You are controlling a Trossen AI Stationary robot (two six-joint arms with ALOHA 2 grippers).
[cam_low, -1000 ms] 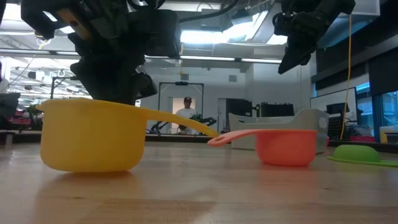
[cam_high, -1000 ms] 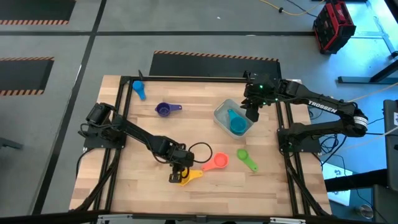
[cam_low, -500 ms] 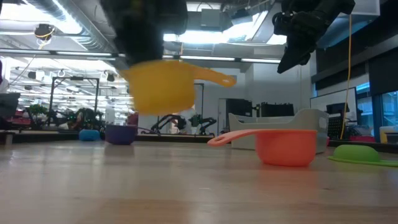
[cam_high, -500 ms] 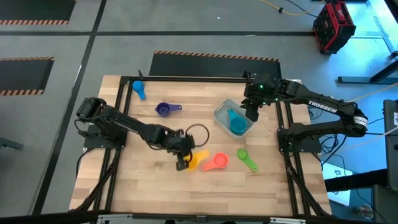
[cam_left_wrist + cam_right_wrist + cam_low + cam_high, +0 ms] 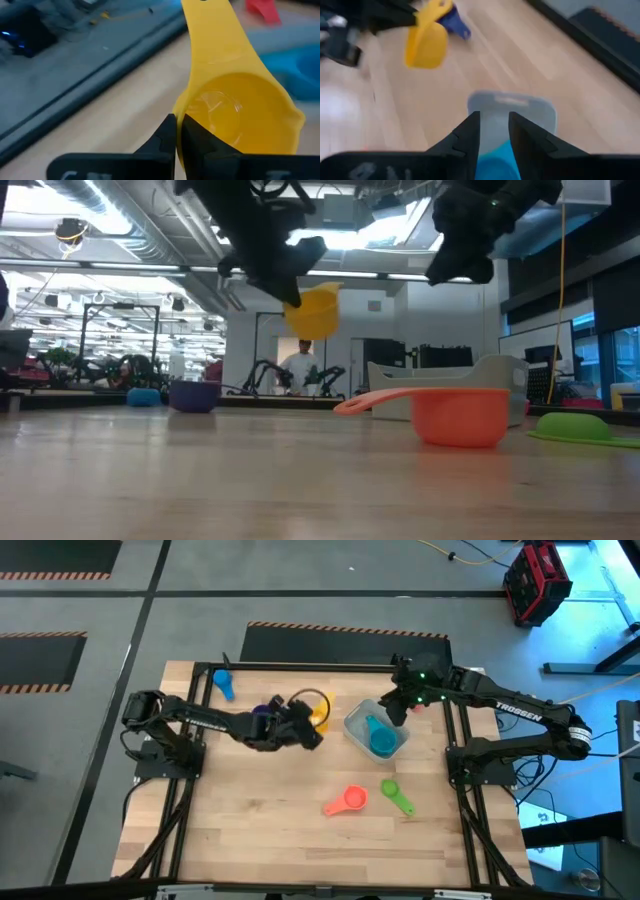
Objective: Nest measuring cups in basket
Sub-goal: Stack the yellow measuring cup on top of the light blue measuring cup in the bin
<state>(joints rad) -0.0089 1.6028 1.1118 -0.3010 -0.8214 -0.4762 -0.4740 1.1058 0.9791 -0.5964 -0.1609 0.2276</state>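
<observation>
From the high view, the left gripper [image 5: 312, 726] is clamped tight on the rim of a yellow plastic measuring cup [image 5: 319, 710], round bowl with a short flat handle, carried above the wooden table [image 5: 250, 830], just at nine o'clock of the pale grey translucent plastic basket [image 5: 358, 723]. That basket is a shallow rectangle with rounded corners and already has a teal cup [image 5: 380, 737] lying in it. Count of loose cups on the boards: a small blue one [image 5: 222, 685] at the far left corner, a purple one [image 5: 264, 713] mostly hidden under the left arm, an orange one [image 5: 346, 802] and a green one [image 5: 397, 797] side by side at six o'clock of the basket, a red one partly hidden under the right arm. So seven cups show here, one basket. The right gripper [image 5: 397, 710] hangs at the basket's two o'clock edge, holding nothing.

Low view: the yellow cup [image 5: 312, 311] is well up off the table with the left arm's dark fingers above it. The orange cup [image 5: 455, 415] sits in the foreground, the green one [image 5: 580, 426] at its three o'clock, the basket [image 5: 480, 377] behind them, purple [image 5: 195, 394] and blue [image 5: 144, 396] far back. A person [image 5: 301, 367] stands in the room behind.

Left wrist view: the two fingers [image 5: 167, 136] pinch the yellow bowl's [image 5: 240, 115] wall, handle pointing away.

Right wrist view: the right fingers [image 5: 467, 134] stand a little apart, empty, over the basket [image 5: 512, 116], yellow cup [image 5: 426, 42] beyond.
</observation>
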